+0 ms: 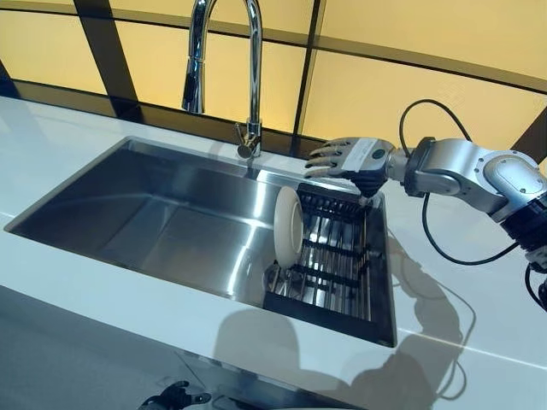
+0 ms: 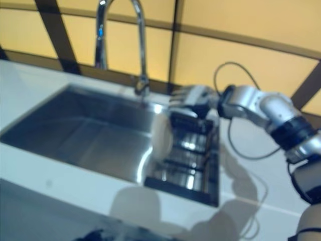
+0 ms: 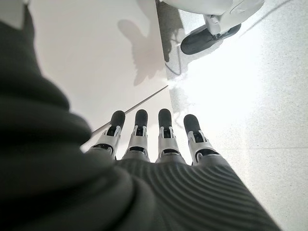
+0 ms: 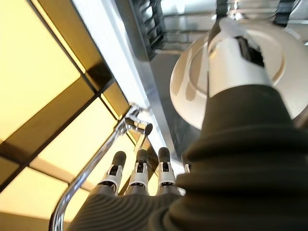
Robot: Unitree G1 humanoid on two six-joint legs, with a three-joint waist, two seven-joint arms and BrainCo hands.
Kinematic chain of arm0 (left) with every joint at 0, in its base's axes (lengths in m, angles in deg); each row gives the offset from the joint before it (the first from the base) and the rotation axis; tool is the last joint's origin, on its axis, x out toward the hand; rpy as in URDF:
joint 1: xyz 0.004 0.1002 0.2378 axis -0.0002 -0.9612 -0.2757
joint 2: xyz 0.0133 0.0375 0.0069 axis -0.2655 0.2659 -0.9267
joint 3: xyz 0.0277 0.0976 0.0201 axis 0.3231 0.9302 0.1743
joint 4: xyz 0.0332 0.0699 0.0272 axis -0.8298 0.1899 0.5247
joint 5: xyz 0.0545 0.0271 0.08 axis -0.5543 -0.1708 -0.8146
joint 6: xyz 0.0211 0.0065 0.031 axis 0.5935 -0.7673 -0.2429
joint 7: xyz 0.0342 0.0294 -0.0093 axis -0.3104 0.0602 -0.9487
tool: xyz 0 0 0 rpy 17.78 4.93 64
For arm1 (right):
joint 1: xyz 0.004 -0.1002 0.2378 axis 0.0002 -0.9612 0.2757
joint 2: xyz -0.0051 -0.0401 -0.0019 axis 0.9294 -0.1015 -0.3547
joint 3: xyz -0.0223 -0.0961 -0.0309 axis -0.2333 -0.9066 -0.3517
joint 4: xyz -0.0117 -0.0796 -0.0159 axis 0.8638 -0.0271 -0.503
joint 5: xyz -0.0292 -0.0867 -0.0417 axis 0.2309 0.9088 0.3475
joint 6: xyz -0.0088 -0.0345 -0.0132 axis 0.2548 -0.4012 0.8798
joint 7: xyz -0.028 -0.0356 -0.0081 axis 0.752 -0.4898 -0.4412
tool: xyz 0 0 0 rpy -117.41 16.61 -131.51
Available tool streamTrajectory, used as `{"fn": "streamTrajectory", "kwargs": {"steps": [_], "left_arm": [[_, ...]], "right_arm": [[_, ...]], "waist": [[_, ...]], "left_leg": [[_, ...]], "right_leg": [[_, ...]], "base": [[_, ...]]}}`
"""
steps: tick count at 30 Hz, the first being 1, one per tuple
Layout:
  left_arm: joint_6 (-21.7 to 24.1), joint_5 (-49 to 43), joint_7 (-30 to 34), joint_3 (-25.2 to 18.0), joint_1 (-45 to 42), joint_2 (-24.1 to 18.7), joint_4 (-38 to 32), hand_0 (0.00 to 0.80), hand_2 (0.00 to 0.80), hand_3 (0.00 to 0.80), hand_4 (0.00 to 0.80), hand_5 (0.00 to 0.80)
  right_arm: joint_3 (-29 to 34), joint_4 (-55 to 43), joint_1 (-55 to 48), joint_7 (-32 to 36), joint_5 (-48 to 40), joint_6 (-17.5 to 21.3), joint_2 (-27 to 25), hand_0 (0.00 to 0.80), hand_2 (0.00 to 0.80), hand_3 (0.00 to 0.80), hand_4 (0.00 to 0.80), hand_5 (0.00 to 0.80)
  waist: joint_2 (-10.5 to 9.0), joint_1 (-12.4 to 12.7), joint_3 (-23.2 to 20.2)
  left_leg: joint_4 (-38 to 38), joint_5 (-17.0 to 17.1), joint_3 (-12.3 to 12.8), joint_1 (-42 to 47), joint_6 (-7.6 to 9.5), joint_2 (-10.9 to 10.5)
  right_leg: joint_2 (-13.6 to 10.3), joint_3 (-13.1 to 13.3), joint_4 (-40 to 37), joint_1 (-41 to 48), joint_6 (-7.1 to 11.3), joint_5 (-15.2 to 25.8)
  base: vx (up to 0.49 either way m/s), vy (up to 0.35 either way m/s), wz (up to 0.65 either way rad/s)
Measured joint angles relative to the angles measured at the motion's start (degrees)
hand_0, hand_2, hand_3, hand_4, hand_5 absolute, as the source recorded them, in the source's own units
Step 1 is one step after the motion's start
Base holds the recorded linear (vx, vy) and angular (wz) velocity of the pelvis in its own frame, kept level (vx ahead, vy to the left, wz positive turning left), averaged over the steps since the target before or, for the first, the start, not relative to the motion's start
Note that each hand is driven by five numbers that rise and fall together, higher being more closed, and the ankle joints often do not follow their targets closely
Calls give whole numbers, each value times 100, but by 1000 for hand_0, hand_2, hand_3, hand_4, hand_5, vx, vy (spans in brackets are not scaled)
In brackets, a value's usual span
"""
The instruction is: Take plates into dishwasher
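A white plate (image 1: 288,226) stands upright on edge at the left end of a black dish rack (image 1: 338,278) set in the right part of the steel sink (image 1: 154,213). My right hand (image 1: 346,158) hovers over the rack's back edge, a little above and behind the plate, with its fingers straight and holding nothing. In the right wrist view the plate (image 4: 187,91) shows past the thumb, apart from the fingers (image 4: 139,171). My left hand (image 3: 154,139) hangs low away from the sink, fingers straight and empty.
A tall chrome faucet (image 1: 224,68) rises behind the sink, just left of my right hand. A white counter (image 1: 461,282) surrounds the sink. Yellow panels with dark frames stand behind.
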Motion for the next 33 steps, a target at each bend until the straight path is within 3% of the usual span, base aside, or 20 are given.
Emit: {"fn": "streamTrajectory", "kwargs": {"steps": [13,33], "left_arm": [[95,1,-19,-1,2,144,88,0,0,0,0,0],[94,2,-35,23,-37,212,139,0,0,0,0,0]], "right_arm": [[-35,-404,152,6,-20,-3,93,0,0,0,0,0],[-301,-451,152,644,-284,-5,804,0,0,0,0,0]], "waist": [[18,8,-15],[-16,171,-117]], "left_leg": [[-2,-1,-16,14,-2,0],[5,0,-182,24,-1,-14]], "right_leg": [[-7,-78,1,43,-10,-5],[-26,-233,1,122,-18,-11]], "base": [[15,60,1],[25,51,4]]}}
